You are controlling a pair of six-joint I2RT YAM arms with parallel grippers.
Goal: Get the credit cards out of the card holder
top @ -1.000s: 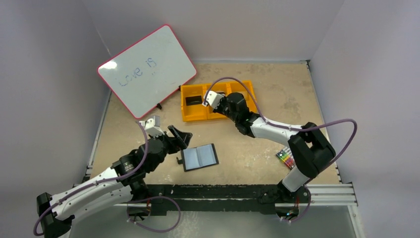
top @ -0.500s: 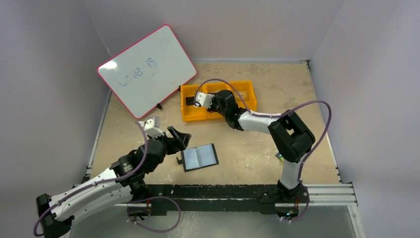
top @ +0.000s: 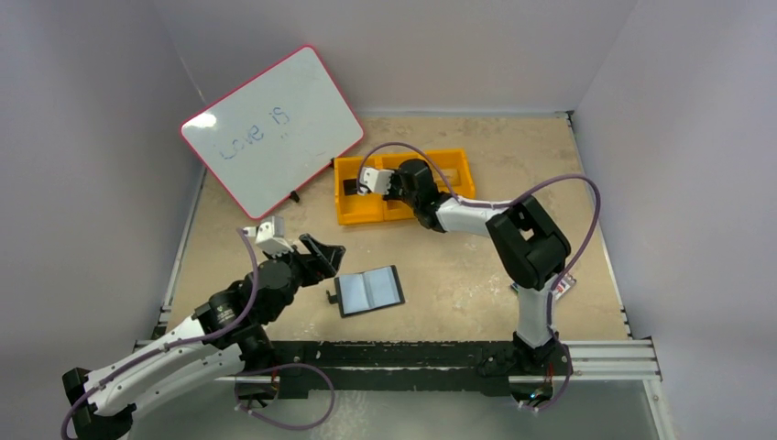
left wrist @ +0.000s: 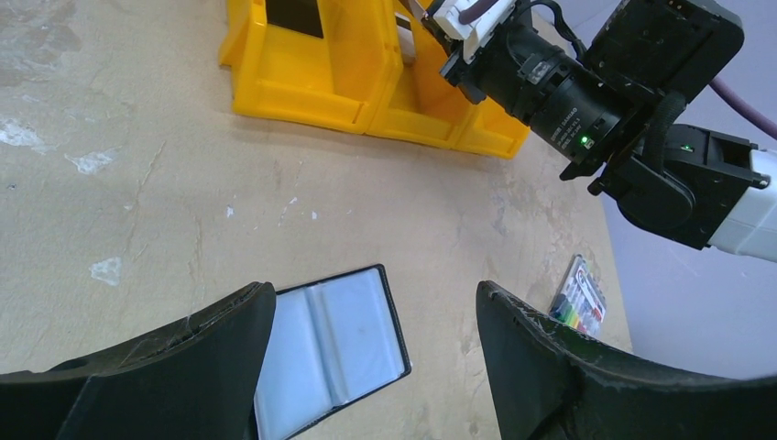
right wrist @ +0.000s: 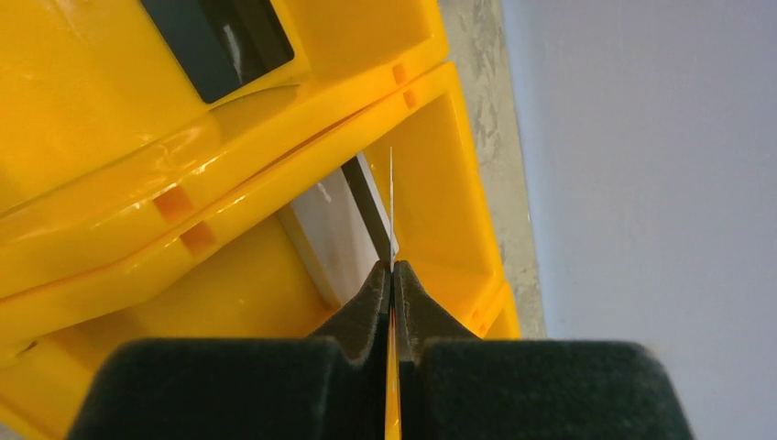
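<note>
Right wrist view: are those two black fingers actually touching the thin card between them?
Touching. The right wrist view shows the right fingers shut on the card, seen edge-on, with no gap either side, above the orange tray.

The yellow tray [right wrist: 229, 183] is smooth, glossy plastic. The card holder [left wrist: 334, 344] has shiny clear plastic sleeves and a matt black edge. The table [left wrist: 137, 183] looks matt, rough and scuffed. The whiteboard [top: 272, 128] gleams, its rim red plastic.
</note>
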